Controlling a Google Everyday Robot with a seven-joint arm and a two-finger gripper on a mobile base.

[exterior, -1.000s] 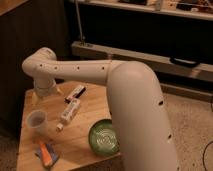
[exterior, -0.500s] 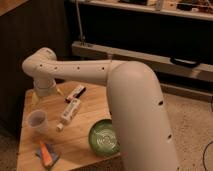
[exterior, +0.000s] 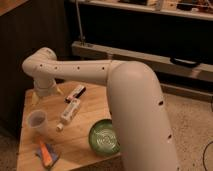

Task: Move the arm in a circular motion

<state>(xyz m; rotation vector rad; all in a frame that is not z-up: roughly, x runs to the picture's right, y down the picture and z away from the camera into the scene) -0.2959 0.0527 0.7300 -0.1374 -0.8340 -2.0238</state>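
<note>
The arm is a glossy white tube with rows of small dark holes. It rises from the lower right, bends and reaches left over a wooden table. Its wrist turns down at the table's far left corner. The gripper hangs below that wrist, well above the tabletop, largely hidden by the wrist housing. Nothing shows in its grasp.
On the table are a clear plastic cup, a white bottle lying on its side, a small dark and white packet, a green bowl and an orange and blue item. A dark shelf unit stands behind.
</note>
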